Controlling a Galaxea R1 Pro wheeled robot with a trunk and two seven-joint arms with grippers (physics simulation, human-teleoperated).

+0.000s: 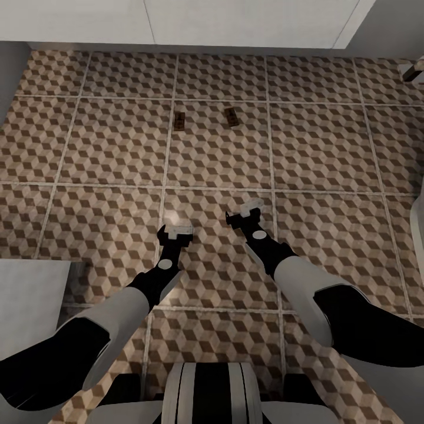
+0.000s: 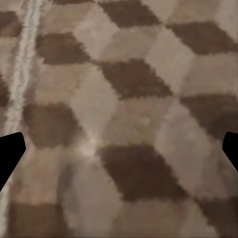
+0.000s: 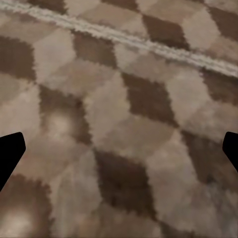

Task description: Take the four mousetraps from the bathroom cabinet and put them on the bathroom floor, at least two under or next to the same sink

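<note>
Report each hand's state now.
Left hand: open, empty, over the floor.
Right hand: open, empty.

The head view looks steeply down from above the robot's trunk onto the bathroom floor [image 1: 224, 153], facing forward toward a white surface along the picture's far edge, with both forearms reaching into the frame from below. The left wrist view looks along its fingers [image 2: 9, 156] at the tiles from very close, so that a few cubes of the pattern span the picture. The right wrist view looks at the tiles just as closely. All three views share the patterned floor and its pale grout lines.
</note>
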